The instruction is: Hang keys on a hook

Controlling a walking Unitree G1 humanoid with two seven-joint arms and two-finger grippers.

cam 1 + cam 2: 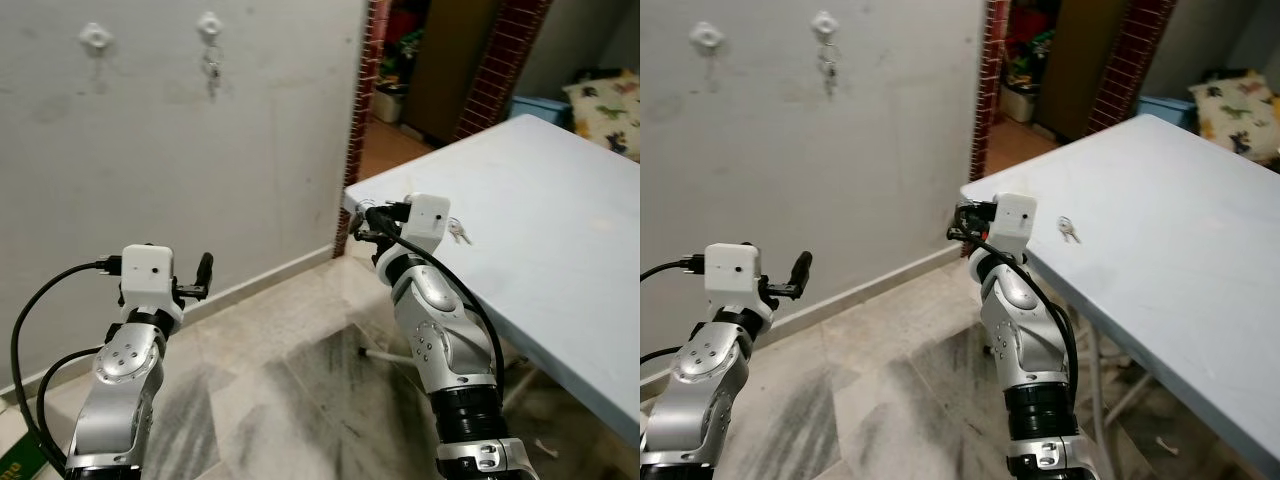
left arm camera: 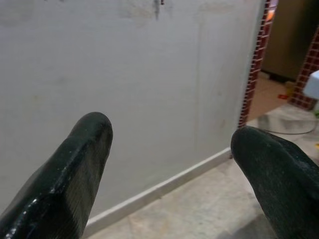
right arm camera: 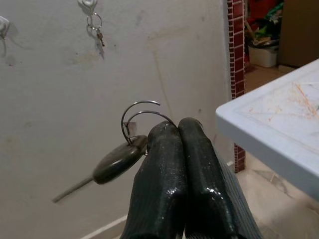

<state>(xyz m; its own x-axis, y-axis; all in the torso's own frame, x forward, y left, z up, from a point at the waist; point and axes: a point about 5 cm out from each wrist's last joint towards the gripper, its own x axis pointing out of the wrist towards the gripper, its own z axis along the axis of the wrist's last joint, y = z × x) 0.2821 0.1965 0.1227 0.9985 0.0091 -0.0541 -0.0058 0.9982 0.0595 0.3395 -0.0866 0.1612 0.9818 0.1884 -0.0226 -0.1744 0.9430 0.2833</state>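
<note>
The right gripper [image 3: 180, 130] is clamped on a dark-headed key with a wire ring [image 3: 119, 160], held off the pale blue table [image 1: 560, 250] — the carry step. Next, the ring must reach the free white wall hook [image 1: 96, 38]. The left gripper [image 2: 169, 149] hangs open.

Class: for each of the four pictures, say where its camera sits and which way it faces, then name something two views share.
Left eye: head, looking down at wall hooks, table, both arms.
Right eye: same scene; spare keys on table.
Left wrist: along the open left gripper at the wall.
Right wrist: along the shut right gripper pinching a key.
Shared: hung keys in eye and right wrist views.
</note>
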